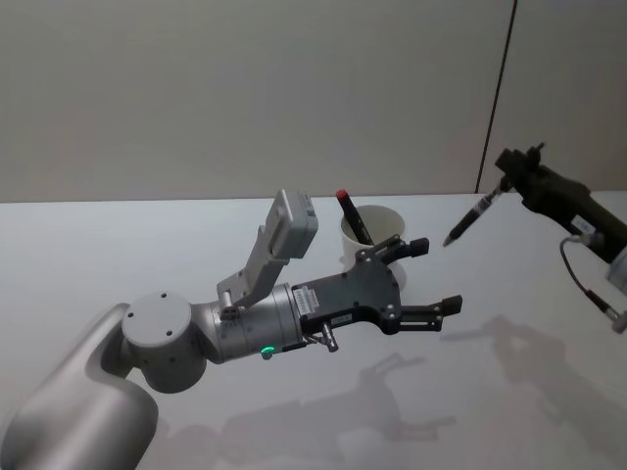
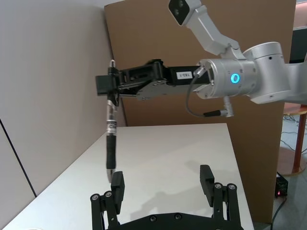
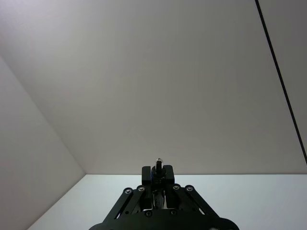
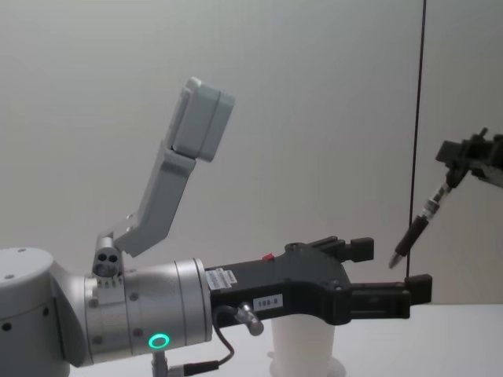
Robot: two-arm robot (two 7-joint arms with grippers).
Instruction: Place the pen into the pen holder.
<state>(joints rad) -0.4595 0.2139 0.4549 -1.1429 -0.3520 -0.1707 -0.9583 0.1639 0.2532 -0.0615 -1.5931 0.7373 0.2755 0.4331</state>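
— Plain grey walls behind, a white table (image 1: 549,411) below. Where does the job stand?

— Mid-carry, I'd say. The right gripper (image 1: 511,174) is up in the air on the right, its jaws clamped on the top end of the pen (image 1: 468,221). The pen hangs tilted, tip pointing down and toward the pen holder (image 1: 384,223), which sits on the table near the middle.

— Is the pen over the cup yet?

— No. Its tip is off to the right of the rim and above it, apart from it. A red-capped marker (image 1: 351,214) is leaning inside the cup.

— And the other arm?

— The left gripper (image 1: 437,278) reaches in low just in front of the cup, jaws spread wide and holding nothing.

— So what's next?

— My judgement: the right arm needs to bring the tip across over the opening, clear of the marker and the left gripper, lower it inside, then let go.
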